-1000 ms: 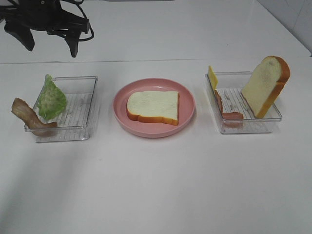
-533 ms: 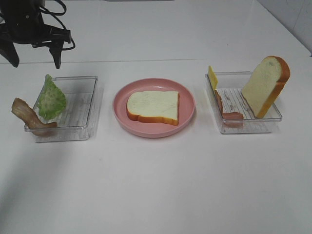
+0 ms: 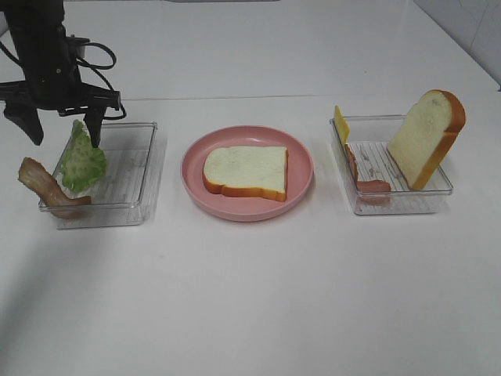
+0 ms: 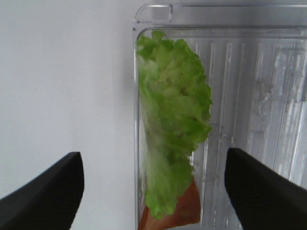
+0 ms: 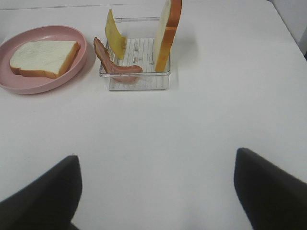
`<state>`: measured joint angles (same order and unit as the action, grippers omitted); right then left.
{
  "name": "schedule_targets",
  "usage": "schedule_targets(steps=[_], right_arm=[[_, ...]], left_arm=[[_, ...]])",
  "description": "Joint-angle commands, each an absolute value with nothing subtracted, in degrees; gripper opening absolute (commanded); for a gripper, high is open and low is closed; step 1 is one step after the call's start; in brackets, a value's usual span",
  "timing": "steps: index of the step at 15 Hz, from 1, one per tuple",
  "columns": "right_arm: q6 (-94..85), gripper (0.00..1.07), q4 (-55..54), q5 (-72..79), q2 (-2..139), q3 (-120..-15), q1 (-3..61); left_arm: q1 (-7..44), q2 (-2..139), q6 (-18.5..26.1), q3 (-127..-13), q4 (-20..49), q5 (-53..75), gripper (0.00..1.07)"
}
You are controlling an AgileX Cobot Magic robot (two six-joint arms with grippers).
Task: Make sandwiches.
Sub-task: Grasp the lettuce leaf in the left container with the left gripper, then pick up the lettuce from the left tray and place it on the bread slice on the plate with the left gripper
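one toy bread slice (image 3: 245, 172), white with an orange-brown crust, lies flat on the round pink plate (image 3: 302, 194) in the middle of the white table (image 3: 250, 305), with nothing stacked on it. a second bread slice (image 3: 427, 137) stands tilted against the far right corner of the right clear tray (image 3: 407, 205). in that same tray a yellow cheese square (image 3: 341, 124) stands on edge at the near-plate side, and a pink ham strip (image 3: 365, 182) droops along that wall.

the green lettuce leaf (image 3: 82, 160) stands upright against the outer wall of the left clear tray (image 3: 133, 178), and the brown bacon strip (image 3: 47, 186) hangs over that tray's outer edge beside it.

the left gripper (image 3: 65, 139) hangs just above the lettuce, jaws apart, one finger on each side of the leaf and neither touching it. the right gripper (image 5: 156, 191) sits well back from the right tray, over bare table, jaws wide apart and holding nothing.
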<state>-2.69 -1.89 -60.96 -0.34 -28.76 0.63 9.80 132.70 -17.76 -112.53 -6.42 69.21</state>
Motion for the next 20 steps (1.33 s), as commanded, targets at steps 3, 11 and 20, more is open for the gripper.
schedule_targets(steps=[3, 11, 20], right_arm=[[-2.6, 0.81, -1.9, -60.3, -1.0, -28.6, 0.2], [-2.6, 0.81, -1.9, -60.3, -1.0, -28.6, 0.2], [-2.6, 0.81, -1.9, -60.3, -1.0, -28.6, 0.2]], left_arm=[[9.7, 134.4, -17.1, -112.5, -6.8, 67.8, 0.63], [9.7, 134.5, -17.2, -112.5, -8.1, 66.2, 0.0], [9.8, 125.5, -14.4, -112.5, -1.7, 64.7, 0.0]])
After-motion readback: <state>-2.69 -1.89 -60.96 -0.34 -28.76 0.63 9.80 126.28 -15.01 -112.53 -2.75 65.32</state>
